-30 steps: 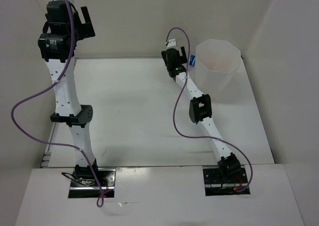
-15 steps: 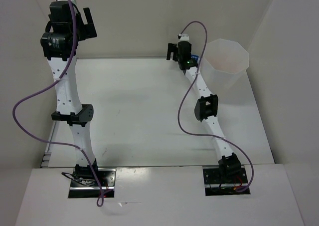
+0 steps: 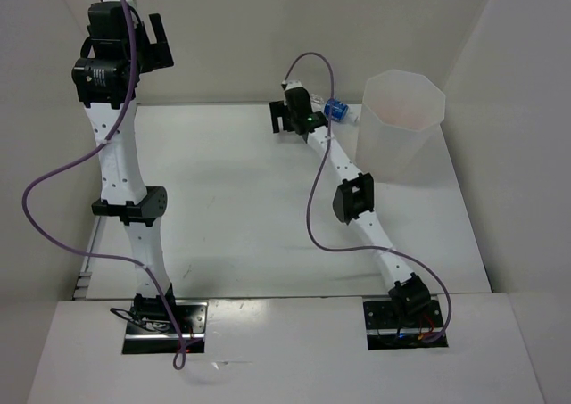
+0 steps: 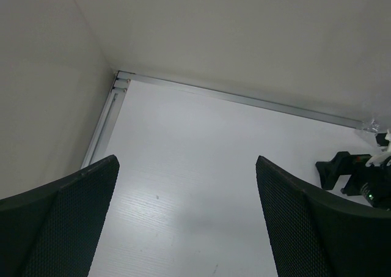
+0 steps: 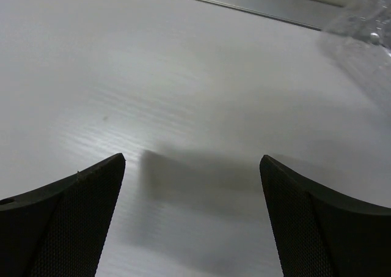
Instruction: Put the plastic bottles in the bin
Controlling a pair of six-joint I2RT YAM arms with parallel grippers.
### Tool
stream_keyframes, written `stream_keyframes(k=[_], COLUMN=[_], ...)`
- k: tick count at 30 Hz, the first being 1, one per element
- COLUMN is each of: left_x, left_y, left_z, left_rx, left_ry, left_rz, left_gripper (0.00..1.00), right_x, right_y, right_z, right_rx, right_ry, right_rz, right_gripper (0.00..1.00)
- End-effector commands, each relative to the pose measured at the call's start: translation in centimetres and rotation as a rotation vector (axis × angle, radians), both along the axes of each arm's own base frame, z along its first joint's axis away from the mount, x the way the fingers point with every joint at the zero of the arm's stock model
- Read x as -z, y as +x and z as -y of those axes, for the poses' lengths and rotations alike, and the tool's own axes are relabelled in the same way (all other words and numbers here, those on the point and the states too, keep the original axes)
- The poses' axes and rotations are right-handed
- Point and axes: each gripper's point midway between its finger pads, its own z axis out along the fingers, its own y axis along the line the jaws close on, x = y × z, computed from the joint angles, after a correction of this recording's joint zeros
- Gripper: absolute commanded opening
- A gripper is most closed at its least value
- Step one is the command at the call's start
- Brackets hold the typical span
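A clear bottle with a blue label [image 3: 336,110] lies on the table at the back, just left of the bin [image 3: 403,135], a tall translucent faceted container. My right gripper [image 3: 277,117] is open and empty, low over the table a little left of that bottle. In the right wrist view its gripper [image 5: 192,158] frames bare table, and a bit of clear plastic [image 5: 365,21] shows at the top right. My left gripper [image 3: 157,42] is open and empty, raised high at the back left. The orange bottles and the red-capped one are not in view.
White walls close in the table on the left, back and right. A metal rail [image 4: 244,98] runs along the foot of the back wall. The right arm's black wrist [image 4: 348,172] shows at the right edge of the left wrist view.
My right gripper has swung left, away from the bin's side, uncovering the blue-labelled bottle on the table. The bin has shifted slightly right. The left arm has barely moved.
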Motion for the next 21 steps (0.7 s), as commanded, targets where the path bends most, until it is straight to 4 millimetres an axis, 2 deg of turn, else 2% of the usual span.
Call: stream_keyframes(k=[1,2,4,5,7,10,11,14,17,18,19,20,21], left_x=[-1.3,-1.3,-1.3,-1.3,-1.3,-0.4,-0.4,0.0,0.5,0.5,0.5,0.5,1.0], left_y=[-0.2,-0.2,-0.2,-0.2,-0.2,0.5,0.5,0.8,1.2,1.2,1.2,1.2,1.5], left_z=[-0.3,-0.3,-0.3,-0.3,-0.3,-0.1,-0.1,-0.1,0.0,0.0,0.0,-0.3,-0.1], left_rx=[0.005,0.005,0.005,0.005,0.005,0.014,0.014,0.014,0.025,0.026,0.026,0.026,0.038], left_ry=[0.013,0.013,0.013,0.013,0.013,0.01,0.01,0.01,0.016,0.016,0.016,0.012,0.008], left_rz=[0.039,0.039,0.039,0.039,0.039,0.021,0.021,0.012,-0.001,-0.001,-0.001,-0.001,-0.01], left_gripper=[1.0,1.0,1.0,1.0,1.0,1.0,1.0,1.0,1.0,1.0,1.0,1.0,1.0], right_x=[-12.4,-13.8,-15.4,-16.2,-16.3,-15.6,-16.0,-16.1,-13.9,-13.6,-13.5,-12.1,-12.9], right_y=[-1.3,-1.0,-0.4,0.3,1.2,3.0,3.7,5.8,7.2,7.8,7.9,8.4,8.8], right_z=[-2.1,-1.7,-0.8,0.3,1.7,4.6,6.3,8.8,9.6,10.7,10.6,11.3,11.7], right_rx=[-0.014,0.021,0.081,0.099,0.149,0.22,0.273,0.334,0.328,0.346,0.351,0.355,0.36], right_ry=[-0.008,0.006,0.002,-0.031,-0.047,0.001,0.025,0.058,0.108,0.143,0.162,0.159,0.19], right_rz=[0.185,0.215,0.265,0.31,0.335,0.342,0.355,0.418,0.409,0.413,0.419,0.411,0.437], right_gripper=[0.95,0.96,0.98,0.98,1.0,1.0,1.0,1.0,1.0,1.0,1.0,1.0,1.0])
